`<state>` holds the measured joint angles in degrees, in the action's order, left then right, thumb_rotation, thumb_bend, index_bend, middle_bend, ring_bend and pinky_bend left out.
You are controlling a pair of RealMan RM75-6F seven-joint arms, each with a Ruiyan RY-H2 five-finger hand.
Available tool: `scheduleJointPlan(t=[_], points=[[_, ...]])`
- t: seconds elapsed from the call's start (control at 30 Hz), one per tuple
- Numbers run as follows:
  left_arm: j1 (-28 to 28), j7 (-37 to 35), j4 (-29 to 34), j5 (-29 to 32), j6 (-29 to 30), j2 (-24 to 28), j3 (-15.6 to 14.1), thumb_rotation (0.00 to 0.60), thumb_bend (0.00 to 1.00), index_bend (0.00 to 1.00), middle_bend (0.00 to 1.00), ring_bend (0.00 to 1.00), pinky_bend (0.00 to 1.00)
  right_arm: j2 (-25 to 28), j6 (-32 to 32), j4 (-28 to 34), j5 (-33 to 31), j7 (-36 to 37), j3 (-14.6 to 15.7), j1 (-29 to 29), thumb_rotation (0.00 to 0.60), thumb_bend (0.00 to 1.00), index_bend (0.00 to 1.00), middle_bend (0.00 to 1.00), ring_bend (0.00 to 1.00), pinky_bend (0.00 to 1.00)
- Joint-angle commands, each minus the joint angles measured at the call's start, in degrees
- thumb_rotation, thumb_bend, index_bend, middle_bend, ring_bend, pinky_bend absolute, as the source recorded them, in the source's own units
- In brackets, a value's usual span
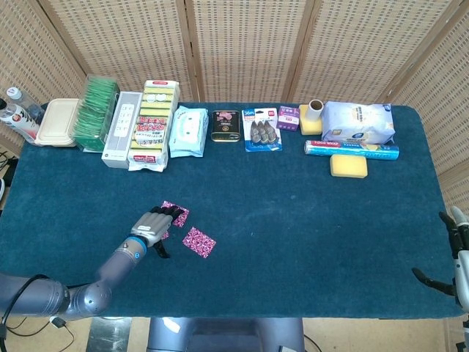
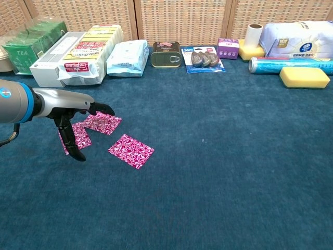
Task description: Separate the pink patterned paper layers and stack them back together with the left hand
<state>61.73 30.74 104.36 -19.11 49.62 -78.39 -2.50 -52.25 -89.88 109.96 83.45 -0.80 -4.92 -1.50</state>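
Three pink papers lie on the blue counter [image 2: 218, 182], near its front left. The left robot hand [image 2: 73, 112] hovers over two of them: its fingertips [image 2: 104, 110] reach the rear paper [image 2: 105, 124], its thumb hangs down by the left paper [image 2: 79, 136], and it grips neither. The third paper [image 2: 131, 151] lies apart, just right. The right robot hand [image 1: 454, 257] sits at the counter's far right edge, fingers spread, holding nothing.

A desk [image 1: 293, 220] covered in dark blue cloth is carrying three pink patterned paper squares [image 2: 131, 151] lying near its front left. Along its far edge a row is sitting: green tea boxes [image 1: 95, 114], a white packet [image 1: 187, 132], a tin [image 1: 226, 125], a yellow sponge [image 1: 348, 166].
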Motion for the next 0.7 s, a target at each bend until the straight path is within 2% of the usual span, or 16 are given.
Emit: scheduleJointPlan(t=[0.03, 0.3, 0.37, 0.43, 0.5, 0.6, 0.7], points=[[-0.5, -0.5, 1.0, -1.3, 0.1, 0.6, -0.2, 0.600, 0.07, 0.00, 0.00, 0.05, 0.03, 0.0, -0.1, 0.0, 0.0, 0.0, 0.0, 0.0, 0.600, 0.00, 0.00, 0.00, 0.00, 0.00], [-2.9, -1.8, 4.1, -7.6, 0.7, 1.9, -1.4, 0.600, 0.07, 0.00, 0.00, 0.05, 0.03, 0.0, -0.2, 0.1, 0.0, 0.0, -0.1, 0.0, 0.600, 0.00, 0.00, 0.00, 0.00, 0.00], [-3.7, -1.5, 4.3, -11.4, 1.9, 1.2, -1.8, 0.600, 0.10, 0.00, 0.00, 0.05, 0.03, -0.1, 0.0, 0.1, 0.0, -0.1, 0.0, 0.0, 0.600, 0.00, 0.00, 0.00, 0.00, 0.00], [-5.7, -1.3, 1.5, -21.1, 6.4, -2.4, -1.5, 0.600, 0.12, 0.00, 0.00, 0.05, 0.03, -0.2, 0.0, 0.0, 0.2, -0.4, 0.1, 0.0, 0.600, 0.00, 0.00, 0.00, 0.00, 0.00], [-8.3, -4.0, -2.6, -27.7, 9.0, -6.1, -1.4, 0.600, 0.15, 0.02, 0.00, 0.04, 0.03, -0.3, 0.0, 0.2, 0.3, -0.4, 0.2, 0.0, 0.600, 0.00, 0.00, 0.00, 0.00, 0.00], [-9.9, -6.1, -7.3, -31.7, 9.6, -9.3, -0.7, 0.600, 0.18, 0.09, 0.00, 0.04, 0.03, -0.2, 0.0, 0.1, 0.1, -0.2, 0.0, 0.0, 0.600, 0.00, 0.00, 0.00, 0.00, 0.00], [-10.3, -6.4, -9.9, -32.3, 9.0, -11.3, 0.3, 0.600, 0.19, 0.10, 0.00, 0.04, 0.03, -0.1, 0.0, 0.0, 0.0, 0.0, 0.0, 0.0, 0.600, 0.00, 0.00, 0.00, 0.00, 0.00]])
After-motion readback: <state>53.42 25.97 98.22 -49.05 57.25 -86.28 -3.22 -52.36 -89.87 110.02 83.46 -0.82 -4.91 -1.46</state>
